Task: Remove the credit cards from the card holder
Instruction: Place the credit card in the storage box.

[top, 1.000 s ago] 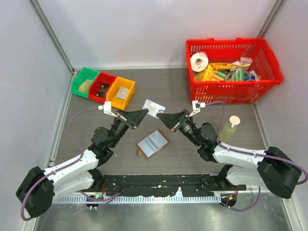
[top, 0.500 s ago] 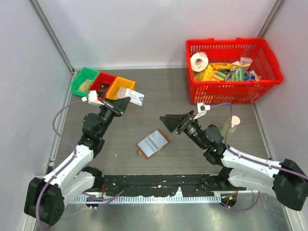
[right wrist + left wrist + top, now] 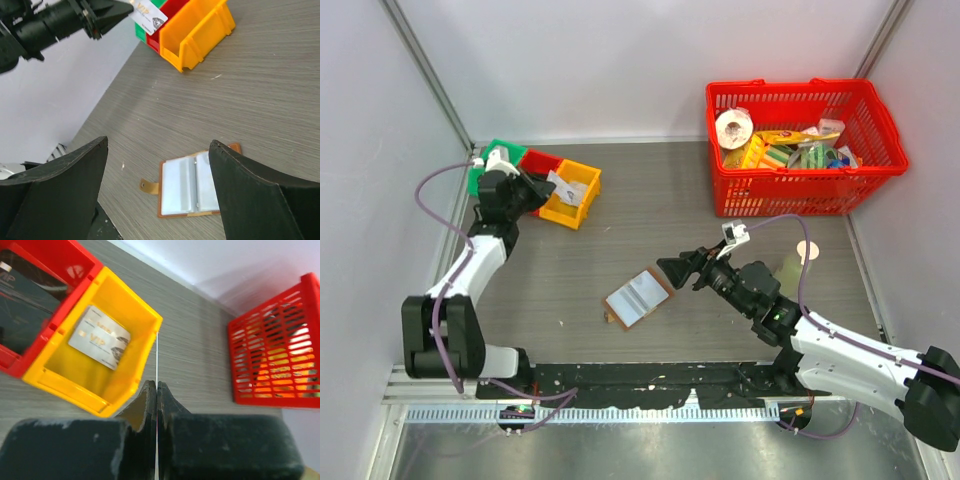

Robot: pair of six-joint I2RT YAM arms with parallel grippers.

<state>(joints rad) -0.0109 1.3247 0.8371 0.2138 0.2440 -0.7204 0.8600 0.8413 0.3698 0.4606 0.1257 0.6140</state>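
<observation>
Card (image 3: 147,15) sits clamped in left gripper (image 3: 157,386) over yellow bin (image 3: 588,188); right gripper (image 3: 157,144) spread wide near card holder (image 3: 637,297).

Robot lab cell, white panel walls (image 3: 620,60), grey table (image 3: 650,200)

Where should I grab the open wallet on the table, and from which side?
Probably the small strap tab jutting from one edge: the wallet lies open and flat, so little else sticks out. Come down from above, jaws across the tab.
</observation>
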